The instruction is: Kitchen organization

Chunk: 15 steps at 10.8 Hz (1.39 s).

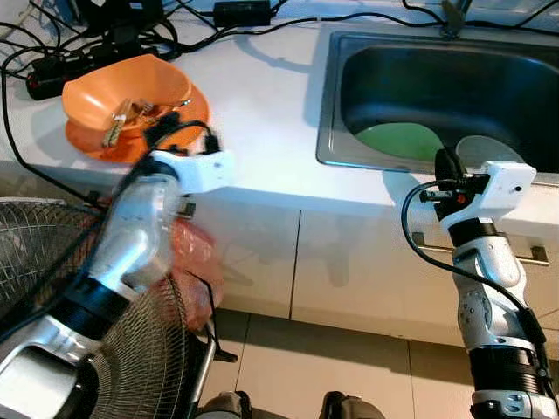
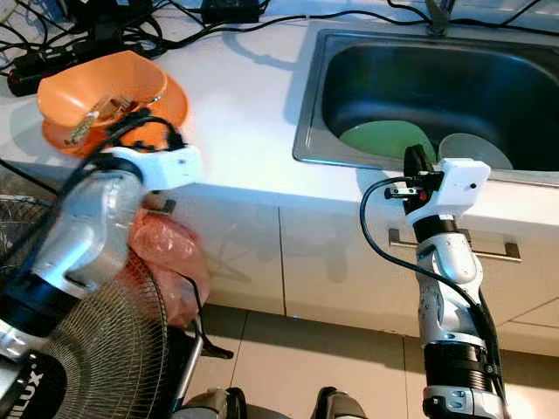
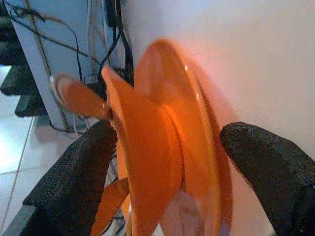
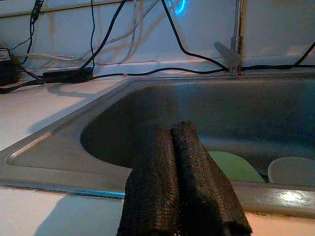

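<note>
The left pincer [image 3: 167, 162] is reaching over the front edge of the white tabletop [image 1: 262, 113] toward the stacked orange bowls [image 1: 131, 100], which are sitting at its left end near a tangle of black cables [image 1: 105, 39]; something small and pale is lying in the top bowl, too unclear to name. In the left wrist view the fingers [image 3: 74, 182] are standing wide, one on each side of the bowls' rim, not yet closing on it. The right pincer [image 4: 179, 182] is hovering at the front rim of the sink [image 1: 336, 105] with its fingers pressed together and holding nothing; a green plate [image 1: 397, 140] and a grey plate [image 1: 485, 150] are lying in the basin. The step in hand seems to be grasping the bowls. Next, the left fingers would need to be closing firmly on the rim without tipping the stack.
</note>
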{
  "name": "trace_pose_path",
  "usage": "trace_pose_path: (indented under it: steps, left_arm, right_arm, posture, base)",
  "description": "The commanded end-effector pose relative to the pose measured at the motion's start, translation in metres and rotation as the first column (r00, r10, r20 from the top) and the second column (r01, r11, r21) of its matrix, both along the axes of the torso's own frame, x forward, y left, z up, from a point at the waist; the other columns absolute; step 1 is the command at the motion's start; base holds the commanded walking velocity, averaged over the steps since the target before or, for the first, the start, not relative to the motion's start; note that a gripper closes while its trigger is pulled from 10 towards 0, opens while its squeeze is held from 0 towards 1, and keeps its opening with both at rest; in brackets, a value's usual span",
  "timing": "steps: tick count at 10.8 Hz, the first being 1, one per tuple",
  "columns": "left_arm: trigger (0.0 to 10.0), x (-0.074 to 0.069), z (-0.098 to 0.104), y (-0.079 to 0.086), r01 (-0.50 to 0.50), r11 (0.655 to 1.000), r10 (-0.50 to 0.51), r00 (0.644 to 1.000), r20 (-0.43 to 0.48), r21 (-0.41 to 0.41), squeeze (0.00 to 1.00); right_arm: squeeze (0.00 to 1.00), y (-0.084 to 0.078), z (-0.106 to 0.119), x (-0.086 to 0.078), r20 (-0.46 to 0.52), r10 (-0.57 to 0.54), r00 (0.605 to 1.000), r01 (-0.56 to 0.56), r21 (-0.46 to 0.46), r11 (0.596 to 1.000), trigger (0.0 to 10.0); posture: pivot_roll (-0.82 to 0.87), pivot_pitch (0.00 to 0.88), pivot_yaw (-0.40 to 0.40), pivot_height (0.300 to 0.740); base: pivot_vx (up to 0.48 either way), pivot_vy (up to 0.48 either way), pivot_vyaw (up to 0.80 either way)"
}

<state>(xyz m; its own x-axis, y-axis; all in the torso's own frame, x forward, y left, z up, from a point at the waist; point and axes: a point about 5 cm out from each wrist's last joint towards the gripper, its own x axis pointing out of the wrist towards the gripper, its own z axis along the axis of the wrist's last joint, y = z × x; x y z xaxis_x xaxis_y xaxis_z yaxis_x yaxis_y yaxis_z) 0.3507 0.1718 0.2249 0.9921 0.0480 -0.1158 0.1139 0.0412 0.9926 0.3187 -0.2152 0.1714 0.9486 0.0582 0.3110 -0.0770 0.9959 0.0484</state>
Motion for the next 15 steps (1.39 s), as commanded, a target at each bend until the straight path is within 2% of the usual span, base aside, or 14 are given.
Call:
trace_pose_path:
  steps: [1, 3, 5, 7, 9, 11, 13, 14, 15]
  left_arm:
    - [10.0, 0.0, -0.022, 0.012, -0.041, 0.999, 0.042, 0.996, -0.083, 0.014, 0.0]
    - [10.0, 0.0, -0.04, 0.014, -0.045, 0.999, 0.045, 0.99, -0.13, -0.001, 0.0]
    - [10.0, 0.001, -0.043, 0.011, -0.027, 0.999, 0.024, 0.993, -0.119, -0.022, 0.0]
    - [10.0, 0.003, -0.048, 0.005, 0.031, 1.0, -0.031, 0.995, -0.098, -0.003, 0.0]
    - [10.0, 0.001, -0.042, -0.008, 0.082, 0.996, -0.081, 0.996, -0.041, 0.021, 0.0]
    - [10.0, -0.002, -0.042, -0.019, 0.129, 0.991, -0.129, 0.991, -0.025, 0.02, 0.0]
    - [10.0, -0.001, -0.044, -0.018, 0.127, 0.992, -0.126, 0.991, -0.041, 0.011, 0.0]
    - [5.8, -0.001, -0.044, -0.015, 0.119, 0.993, -0.119, 0.992, -0.037, 0.015, 0.0]
    - [5.0, 0.0, -0.044, -0.014, 0.113, 0.994, -0.112, 0.993, -0.036, 0.014, 0.0]
  right_arm:
    - [0.0, 0.0, -0.024, -0.002, -0.11, 0.003, 0.994, 0.0, 0.027, 1.0, 10.0]
    - [0.0, 0.0, -0.023, -0.003, -0.109, 0.005, 0.994, -0.002, 0.027, 1.0, 10.0]
    - [0.0, 0.0, -0.023, -0.003, -0.109, 0.003, 0.994, 0.0, 0.026, 1.0, 10.0]
    - [0.0, -0.001, -0.023, -0.003, -0.109, 0.001, 0.994, 0.002, 0.027, 1.0, 10.0]
    - [0.0, -0.001, -0.023, -0.004, -0.109, -0.003, 0.994, 0.006, 0.027, 1.0, 10.0]
    - [0.0, -0.001, -0.024, -0.004, -0.11, -0.002, 0.994, 0.006, 0.028, 1.0, 10.0]
    - [0.0, 0.0, -0.023, -0.003, -0.109, -0.001, 0.994, 0.005, 0.028, 1.0, 10.0]
    - [0.0, -0.001, -0.024, -0.003, -0.11, -0.002, 0.994, 0.005, 0.028, 1.0, 10.0]
    - [0.0, -0.001, -0.024, -0.003, -0.11, -0.003, 0.994, 0.006, 0.028, 1.0, 10.0]
  posture:
    - [0.04, 0.179, 0.058, 0.74]
    - [0.04, 0.182, 0.058, 0.74]
    - [0.04, 0.184, 0.057, 0.74]
    - [0.03, 0.185, 0.056, 0.74]
    - [0.03, 0.187, 0.057, 0.74]
    - [0.03, 0.185, 0.057, 0.74]
    - [0.04, 0.184, 0.057, 0.74]
    - [0.04, 0.182, 0.058, 0.74]
    - [0.04, 0.182, 0.058, 0.74]
  base:
    - [0.0, 0.0, 0.0]
    - [0.0, 0.0, 0.0]
    - [0.0, 0.0, 0.0]
    - [0.0, 0.0, 0.0]
    - [0.0, 0.0, 0.0]
    - [0.0, 0.0, 0.0]
    - [0.0, 0.0, 0.0]
    - [0.0, 0.0, 0.0]
    - [0.0, 0.0, 0.0]
